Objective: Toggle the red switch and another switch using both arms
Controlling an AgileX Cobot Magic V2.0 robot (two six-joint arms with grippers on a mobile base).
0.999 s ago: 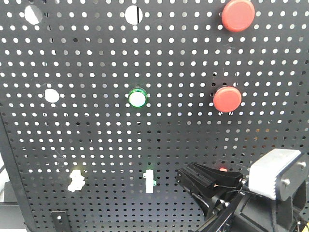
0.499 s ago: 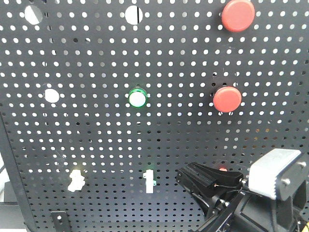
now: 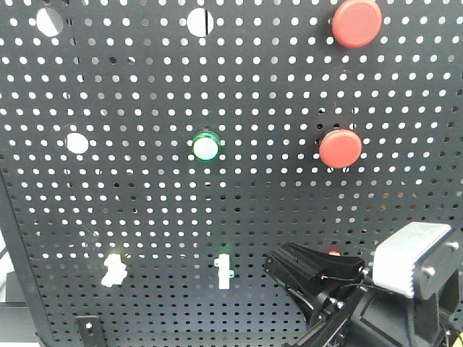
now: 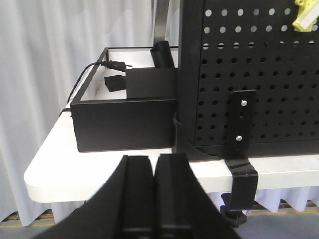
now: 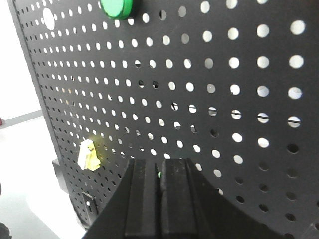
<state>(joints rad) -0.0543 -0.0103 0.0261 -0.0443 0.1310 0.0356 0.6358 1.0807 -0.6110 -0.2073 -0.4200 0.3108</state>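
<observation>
On the black pegboard [image 3: 145, 87], only a sliver of the red switch [image 3: 334, 253] shows, just above my right arm's black fingers. My right gripper [image 3: 271, 262] is shut, holds nothing, and points left toward the board, low on the right side. The pale yellow switch [image 3: 113, 269] sits low on the left; it also shows in the right wrist view [image 5: 89, 154] and at the top right of the left wrist view [image 4: 305, 15]. My left gripper [image 4: 154, 160] is shut and empty, low by the board's left foot. It is out of the front view.
Two big round red buttons [image 3: 357, 22] [image 3: 341, 147] and a green-rimmed button [image 3: 206, 147] are mounted higher up. A white toggle with a green base [image 3: 224, 271] sits between the two switches. A black box [image 4: 124, 119] and a clamp bracket [image 4: 242, 144] stand on the white table [image 4: 65, 169].
</observation>
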